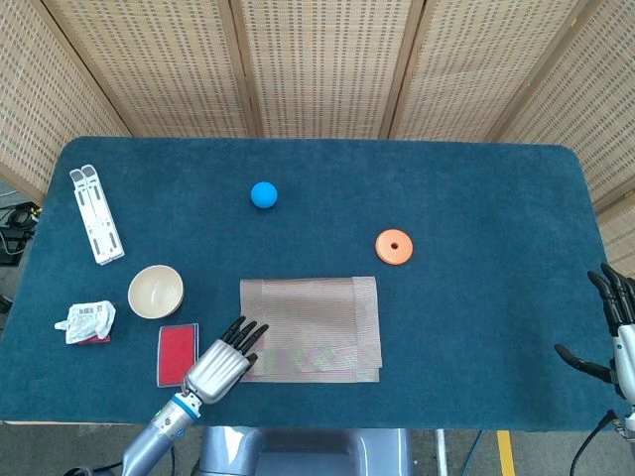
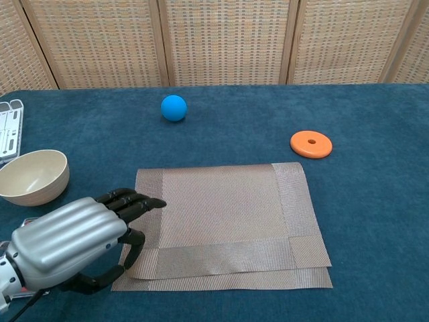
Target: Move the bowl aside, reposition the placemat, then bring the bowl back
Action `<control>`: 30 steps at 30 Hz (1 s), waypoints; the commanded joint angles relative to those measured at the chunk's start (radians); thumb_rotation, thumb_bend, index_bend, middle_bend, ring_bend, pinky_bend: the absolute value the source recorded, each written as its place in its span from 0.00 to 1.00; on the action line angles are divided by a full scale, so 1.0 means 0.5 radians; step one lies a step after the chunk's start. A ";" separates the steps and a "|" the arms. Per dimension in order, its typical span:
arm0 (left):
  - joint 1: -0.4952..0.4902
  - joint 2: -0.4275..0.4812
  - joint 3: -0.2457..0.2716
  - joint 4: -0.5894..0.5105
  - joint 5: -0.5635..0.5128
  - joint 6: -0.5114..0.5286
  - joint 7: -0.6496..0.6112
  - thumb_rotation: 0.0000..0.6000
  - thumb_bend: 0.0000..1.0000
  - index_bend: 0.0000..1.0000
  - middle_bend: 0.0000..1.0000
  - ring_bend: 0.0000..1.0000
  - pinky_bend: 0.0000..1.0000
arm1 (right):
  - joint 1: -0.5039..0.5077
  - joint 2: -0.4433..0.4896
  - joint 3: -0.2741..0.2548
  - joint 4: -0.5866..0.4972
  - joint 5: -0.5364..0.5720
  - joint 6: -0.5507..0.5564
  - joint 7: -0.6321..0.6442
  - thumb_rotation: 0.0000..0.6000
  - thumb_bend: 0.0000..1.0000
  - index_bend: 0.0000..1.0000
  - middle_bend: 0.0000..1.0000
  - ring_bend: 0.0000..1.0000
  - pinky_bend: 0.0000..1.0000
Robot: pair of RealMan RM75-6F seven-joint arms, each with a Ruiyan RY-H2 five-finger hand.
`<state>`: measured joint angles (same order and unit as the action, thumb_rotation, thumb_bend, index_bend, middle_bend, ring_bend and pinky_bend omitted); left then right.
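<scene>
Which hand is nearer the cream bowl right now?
Left. The left hand sits at the woven placemat's near-left corner, just in front and right of the cream bowl. The right hand hangs off the table's far right edge.

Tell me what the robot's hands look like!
The left robot hand has a shiny silver back shaped like knuckles, with black fingers. Its wrist has a blue ring and a grey arm behind it. The right robot hand also shows black fingers and a silver-grey body.
</scene>
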<state>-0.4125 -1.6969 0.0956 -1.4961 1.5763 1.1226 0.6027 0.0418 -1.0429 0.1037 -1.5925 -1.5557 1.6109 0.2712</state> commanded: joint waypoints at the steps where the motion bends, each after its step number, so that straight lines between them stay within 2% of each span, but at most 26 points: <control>1: -0.013 0.044 -0.036 -0.069 0.010 0.027 -0.009 1.00 0.51 0.59 0.00 0.00 0.00 | 0.000 0.000 0.000 0.000 0.001 0.000 0.000 1.00 0.07 0.04 0.00 0.00 0.00; 5: -0.051 0.119 -0.127 -0.178 -0.011 0.041 -0.017 1.00 0.51 0.59 0.00 0.00 0.00 | 0.002 -0.002 0.004 0.006 0.012 -0.007 -0.002 1.00 0.07 0.04 0.00 0.00 0.00; 8: -0.102 0.192 -0.236 -0.258 -0.064 0.022 -0.011 1.00 0.51 0.59 0.00 0.00 0.00 | 0.010 -0.007 0.014 0.020 0.042 -0.030 -0.002 1.00 0.07 0.04 0.00 0.00 0.00; 11: -0.191 0.281 -0.391 -0.338 -0.197 -0.063 0.001 1.00 0.51 0.59 0.00 0.00 0.00 | 0.027 -0.015 0.033 0.044 0.107 -0.085 0.014 1.00 0.07 0.04 0.00 0.00 0.00; 15: -0.312 0.332 -0.585 -0.331 -0.367 -0.162 -0.011 1.00 0.51 0.59 0.00 0.00 0.00 | 0.046 -0.018 0.060 0.073 0.182 -0.144 0.018 1.00 0.07 0.04 0.00 0.00 0.00; 20: -0.492 0.327 -0.802 -0.194 -0.600 -0.304 -0.077 1.00 0.51 0.60 0.00 0.00 0.00 | 0.062 -0.017 0.083 0.094 0.243 -0.193 0.016 1.00 0.07 0.04 0.00 0.00 0.00; 25: -0.677 0.281 -0.960 0.033 -0.790 -0.413 -0.101 1.00 0.51 0.60 0.00 0.00 0.00 | 0.072 -0.028 0.100 0.113 0.289 -0.224 -0.016 1.00 0.07 0.04 0.00 0.00 0.00; 27: -0.783 0.238 -1.057 0.198 -0.923 -0.491 -0.159 1.00 0.51 0.60 0.00 0.00 0.00 | 0.077 -0.035 0.108 0.119 0.316 -0.239 -0.032 1.00 0.07 0.04 0.00 0.00 0.00; 30: -0.891 0.187 -1.115 0.385 -1.035 -0.563 -0.191 1.00 0.51 0.59 0.00 0.00 0.00 | 0.083 -0.046 0.121 0.134 0.347 -0.255 -0.052 1.00 0.07 0.04 0.00 0.00 0.00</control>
<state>-0.7999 -1.5748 -0.4181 -1.3816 1.1202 0.8851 0.5325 0.0821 -1.0637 0.1619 -1.5282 -1.3854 1.4860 0.2481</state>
